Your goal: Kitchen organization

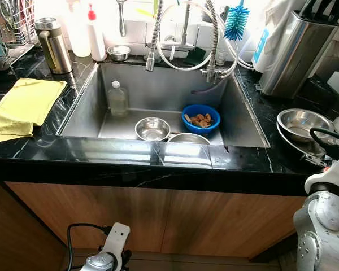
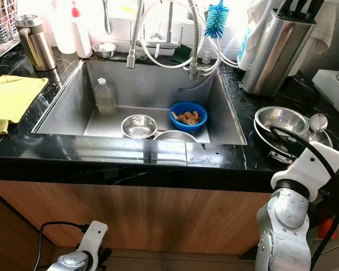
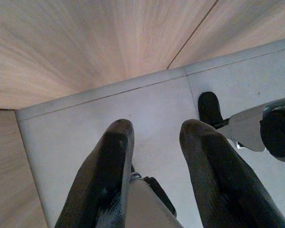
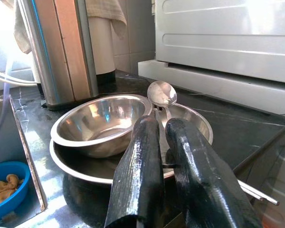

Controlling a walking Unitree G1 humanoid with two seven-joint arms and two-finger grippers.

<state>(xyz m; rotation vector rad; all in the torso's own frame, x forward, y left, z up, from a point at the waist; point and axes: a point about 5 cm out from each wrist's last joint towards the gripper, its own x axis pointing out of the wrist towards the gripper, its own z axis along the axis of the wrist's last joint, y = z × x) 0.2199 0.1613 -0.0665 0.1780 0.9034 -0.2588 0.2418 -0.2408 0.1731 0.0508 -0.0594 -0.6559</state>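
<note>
A steel sink (image 1: 158, 90) is set in the black marble counter. It holds a blue bowl (image 1: 200, 117) of brown scraps, two steel bowls (image 1: 152, 129) (image 1: 187, 138) and a clear bottle (image 1: 118, 99). On the counter to the right, stacked steel bowls (image 4: 102, 123) carry a spoon (image 4: 161, 92). My right gripper (image 4: 162, 124) hovers at the counter's front edge just short of these bowls, its fingers slightly apart with the spoon's handle seen between them. My left gripper (image 3: 154, 130) hangs low by the cabinet, pointing at the floor with its fingers apart.
A yellow cloth (image 1: 22, 104) lies left of the sink, with a steel flask (image 1: 53, 45) behind it. A steel knife block (image 1: 296, 51) stands at the back right. Spring faucet hoses and a blue brush (image 1: 235, 22) hang over the sink. A white appliance (image 4: 218, 42) sits beyond the bowls.
</note>
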